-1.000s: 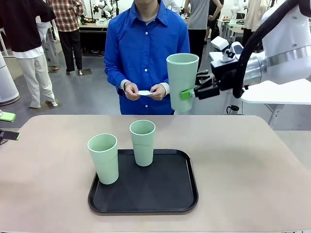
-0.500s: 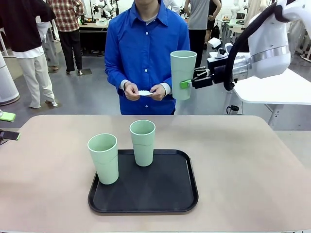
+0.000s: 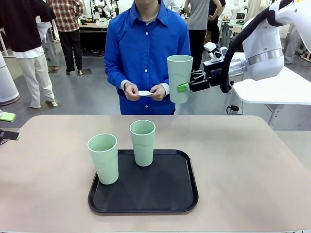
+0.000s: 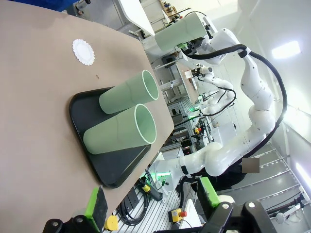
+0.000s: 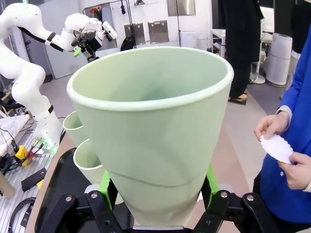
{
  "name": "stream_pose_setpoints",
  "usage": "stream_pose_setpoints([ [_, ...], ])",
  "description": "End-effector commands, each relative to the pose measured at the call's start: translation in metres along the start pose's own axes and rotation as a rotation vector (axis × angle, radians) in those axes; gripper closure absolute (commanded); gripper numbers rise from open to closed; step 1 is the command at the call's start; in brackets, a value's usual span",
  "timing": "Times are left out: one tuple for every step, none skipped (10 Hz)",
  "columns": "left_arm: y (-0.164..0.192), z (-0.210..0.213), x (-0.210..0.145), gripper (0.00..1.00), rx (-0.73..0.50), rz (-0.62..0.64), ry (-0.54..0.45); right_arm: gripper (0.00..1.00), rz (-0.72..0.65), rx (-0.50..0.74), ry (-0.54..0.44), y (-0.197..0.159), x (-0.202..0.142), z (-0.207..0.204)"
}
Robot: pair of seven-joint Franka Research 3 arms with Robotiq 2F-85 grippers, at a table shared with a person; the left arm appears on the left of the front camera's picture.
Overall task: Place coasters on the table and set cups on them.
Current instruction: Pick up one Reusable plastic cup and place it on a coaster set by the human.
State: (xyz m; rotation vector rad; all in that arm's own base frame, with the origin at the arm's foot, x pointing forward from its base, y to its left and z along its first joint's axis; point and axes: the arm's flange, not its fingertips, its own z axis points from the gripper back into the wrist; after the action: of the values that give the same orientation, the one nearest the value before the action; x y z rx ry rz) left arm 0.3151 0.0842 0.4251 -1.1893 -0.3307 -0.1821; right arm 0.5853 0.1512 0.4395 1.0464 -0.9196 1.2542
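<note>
right gripper (image 3: pixel 183 88) is closed on one cup (image 3: pixel 179 77), upright, high in air; a coaster (image 4: pixel 83 51) lies flat on the table (image 4: pixel 39 121) well below its base, near the tray (image 4: pixel 124 167). left gripper (image 4: pixel 151 204) stands open.

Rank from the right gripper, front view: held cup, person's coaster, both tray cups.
1. Held cup, in the right gripper, raised.
2. Coaster, in the person's hands, leftward.
3. Back cup, on tray.
4. Front cup, tray's left edge.
</note>
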Motion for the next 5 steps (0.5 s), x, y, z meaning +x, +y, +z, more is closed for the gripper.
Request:
stream_pose_setpoints([
  [0.0, 0.001, 0.0, 0.0, -0.011, -0.006, -0.008, 0.18, -0.001, -0.016, -0.012, -0.001, 0.003, 0.002],
  [0.0, 0.001, 0.0, 0.0, -0.011, -0.006, -0.008, 0.18, 0.0, 0.0, 0.0, 0.0, 0.0, 0.0],
  [0.0, 0.001, 0.0, 0.0, -0.011, -0.006, -0.008, 0.18, -0.031, 0.114, 0.07, 0.0, -0.008, -0.017],
  [0.0, 0.001, 0.0, 0.0, -0.011, -0.006, -0.008, 0.18, -0.008, 0.164, 0.121, -0.006, -0.017, -0.039],
  [0.0, 0.001, 0.0, 0.0, -0.011, -0.006, -0.008, 0.18, -0.001, 0.173, 0.107, -0.014, -0.023, -0.054],
])
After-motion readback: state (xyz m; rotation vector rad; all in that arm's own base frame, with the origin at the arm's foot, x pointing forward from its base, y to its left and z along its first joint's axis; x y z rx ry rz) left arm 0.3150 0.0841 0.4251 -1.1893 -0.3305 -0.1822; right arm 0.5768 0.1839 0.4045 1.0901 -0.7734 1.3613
